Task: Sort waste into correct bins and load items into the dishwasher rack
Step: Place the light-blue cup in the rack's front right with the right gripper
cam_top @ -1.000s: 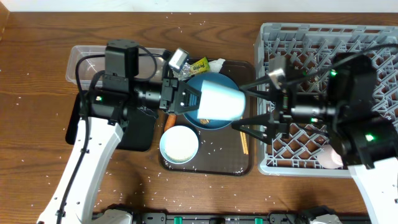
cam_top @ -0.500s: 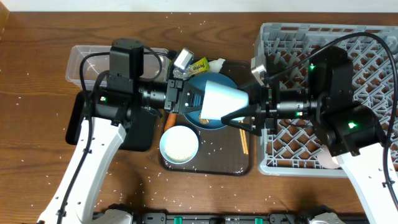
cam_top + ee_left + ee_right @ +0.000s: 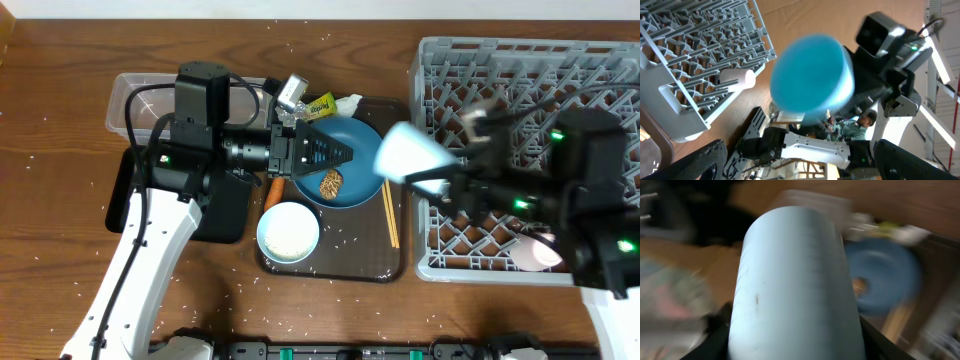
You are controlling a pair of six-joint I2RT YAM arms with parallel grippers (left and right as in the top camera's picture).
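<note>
The large square grey plastic rack, a stiff lattice of upright pegs inside a raised rim, is where I see the main risk. The cup could catch on a peg or on the rim and be knocked askew if it comes in too low or too tilted. The dark brown rectangular serving tray, smooth with a low lip, lies just beside the rack. A cup that slips could fall on it, or on the round glossy dark blue dish, and scatter the food there. The small light blue cup is a plain smooth cylinder, a little wider at one end and probably hard plastic. It hangs on its side in the air above the tray's right edge and the rack's left rim, and its smooth wall gives little friction to a grip. The right gripper is closed around this cup, but motion blur hides where exactly it presses, so I cannot tell how deep the hold is. The left gripper is spread wide with nothing in it, above the dish and near the cup, so the two arms could brush each other. The small pink cup, smooth and rounded, lies at the rack's near edge, and the incoming cup should not strike it. The brown food lump, rough and crumbly, rests on the dish.
</note>
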